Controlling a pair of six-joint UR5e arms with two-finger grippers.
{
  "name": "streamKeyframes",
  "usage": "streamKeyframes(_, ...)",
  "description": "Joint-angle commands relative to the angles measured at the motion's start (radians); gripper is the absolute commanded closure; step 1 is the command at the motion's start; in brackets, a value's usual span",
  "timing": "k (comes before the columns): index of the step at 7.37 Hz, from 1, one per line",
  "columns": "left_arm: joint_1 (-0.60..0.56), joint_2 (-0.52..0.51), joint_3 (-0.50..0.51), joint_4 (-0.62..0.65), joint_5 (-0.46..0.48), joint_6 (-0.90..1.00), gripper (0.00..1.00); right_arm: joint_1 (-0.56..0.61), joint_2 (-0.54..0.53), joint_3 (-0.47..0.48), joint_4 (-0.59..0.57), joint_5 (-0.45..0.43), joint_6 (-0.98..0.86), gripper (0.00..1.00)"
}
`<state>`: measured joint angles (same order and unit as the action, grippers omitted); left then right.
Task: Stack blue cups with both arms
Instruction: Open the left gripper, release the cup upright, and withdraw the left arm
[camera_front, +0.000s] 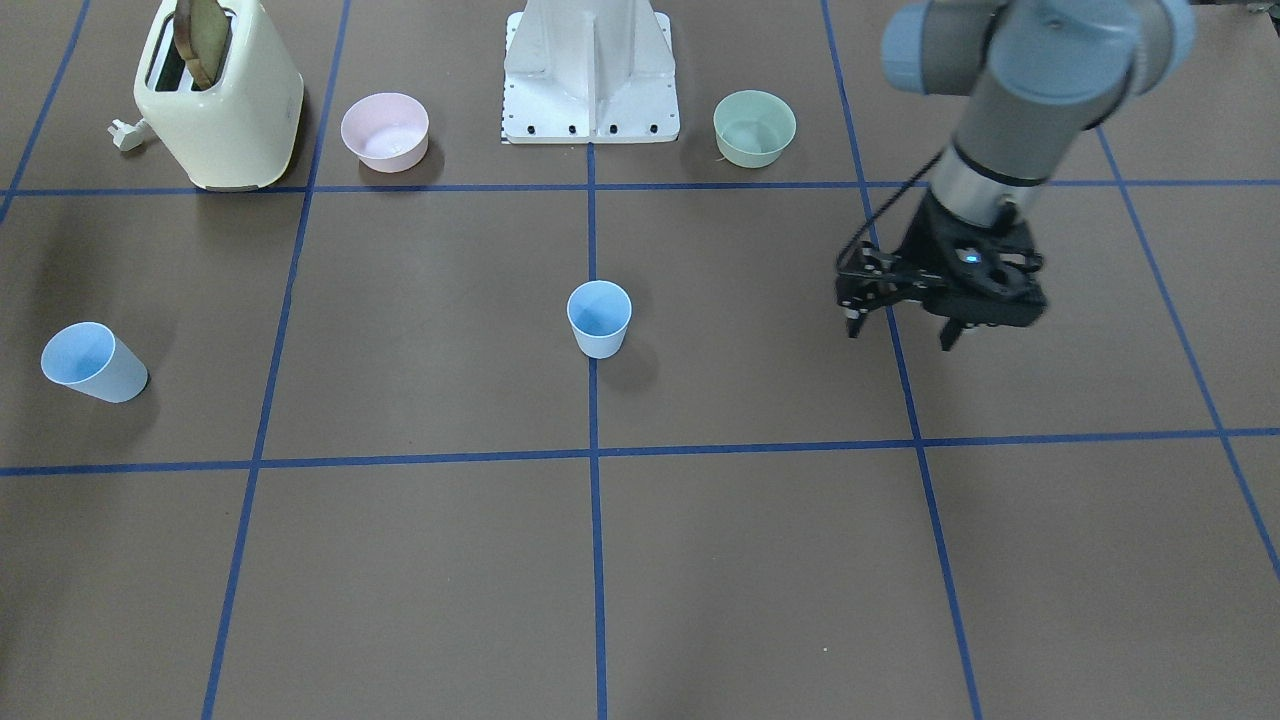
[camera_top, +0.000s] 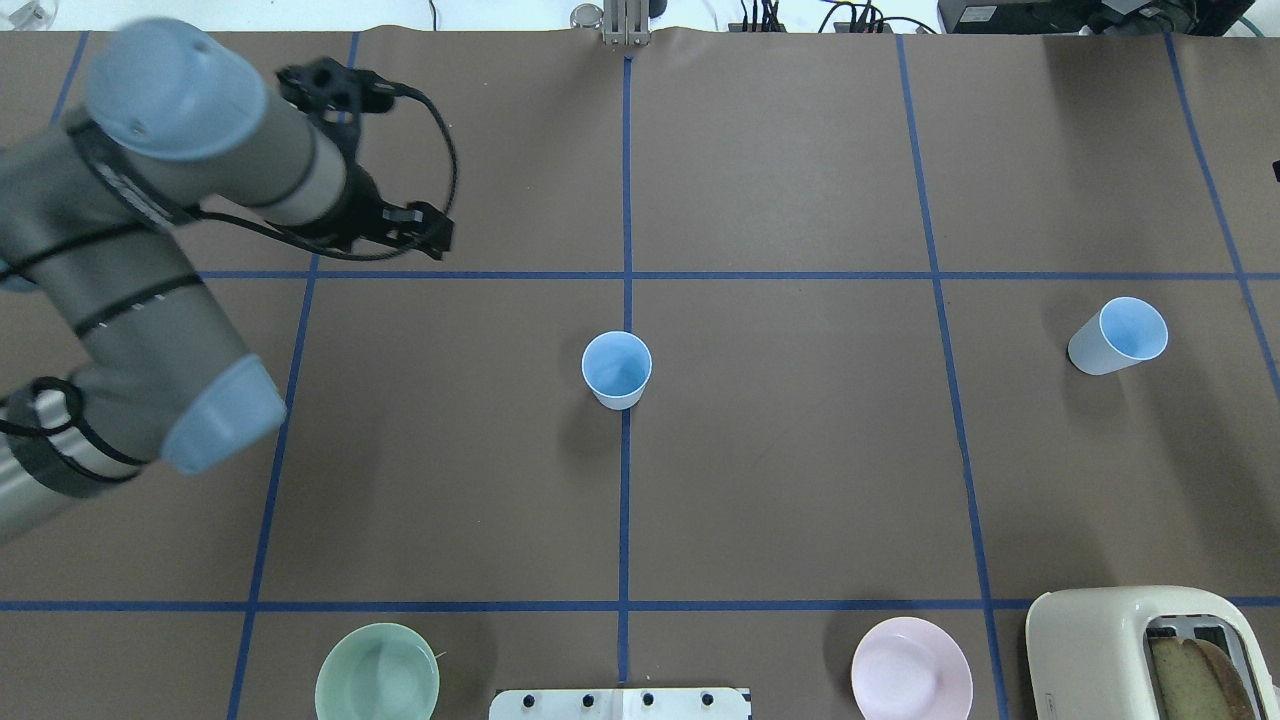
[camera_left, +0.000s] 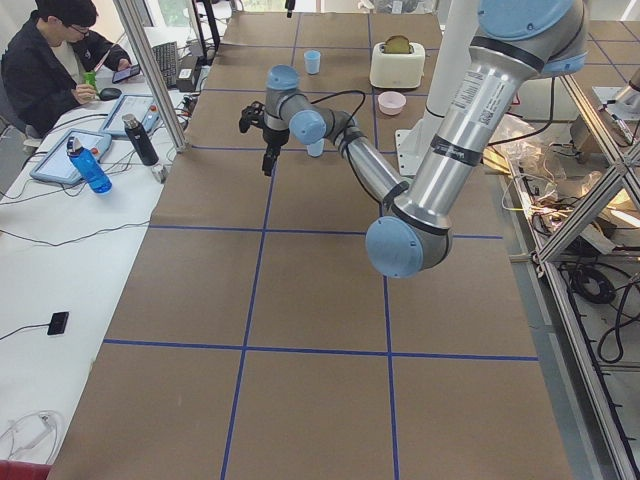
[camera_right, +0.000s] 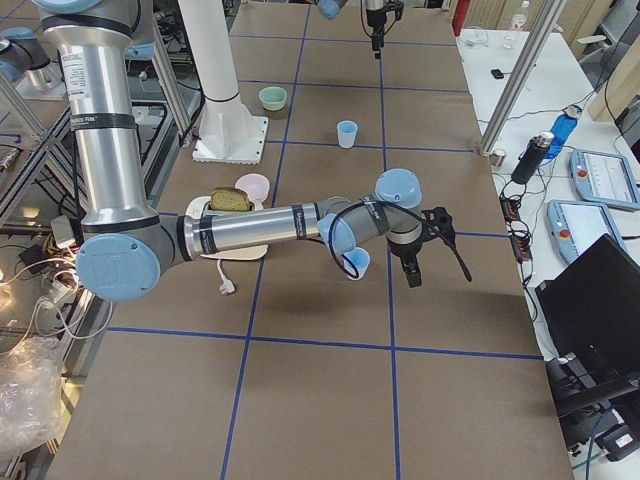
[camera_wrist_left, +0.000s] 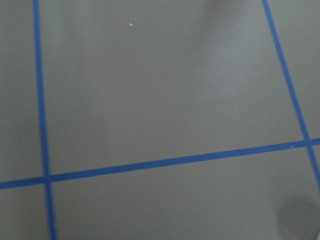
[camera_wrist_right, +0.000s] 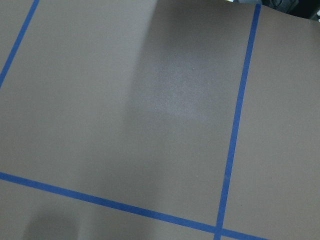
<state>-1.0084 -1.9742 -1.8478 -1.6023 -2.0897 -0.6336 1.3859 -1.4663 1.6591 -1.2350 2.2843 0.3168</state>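
One blue cup (camera_front: 599, 318) stands upright at the table's middle, and it also shows in the overhead view (camera_top: 616, 369). The second blue cup (camera_front: 92, 362) stands far off on the robot's right side (camera_top: 1118, 337). My left gripper (camera_front: 903, 330) is open and empty, hanging above the table well to the left of the middle cup (camera_top: 385, 155). My right gripper (camera_right: 412, 268) shows only in the right side view, close beside the second cup (camera_right: 356, 263); it is open. Both wrist views show only bare table and blue tape.
A cream toaster (camera_front: 220, 100) with toast, a pink bowl (camera_front: 385, 130) and a green bowl (camera_front: 754, 127) stand along the robot's edge beside the white base mount (camera_front: 590, 75). An operator (camera_left: 50, 50) sits at a side desk with bottles.
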Motion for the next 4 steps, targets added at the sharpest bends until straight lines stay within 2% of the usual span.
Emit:
streamKeyframes(1,-0.282,0.116,0.086,0.051,-0.11,0.425,0.02,-0.095,-0.02,0.054,-0.001,-0.023,0.134,0.0)
streamKeyframes(3,-0.485,0.202,0.243,0.036,-0.16,0.788,0.02,-0.151,-0.089,0.077,0.003,-0.055,0.13,0.0)
streamKeyframes(4,-0.511,0.242,0.274,0.047,-0.15,0.858,0.02,-0.16,-0.153,0.117,0.009,-0.055,0.117,0.0)
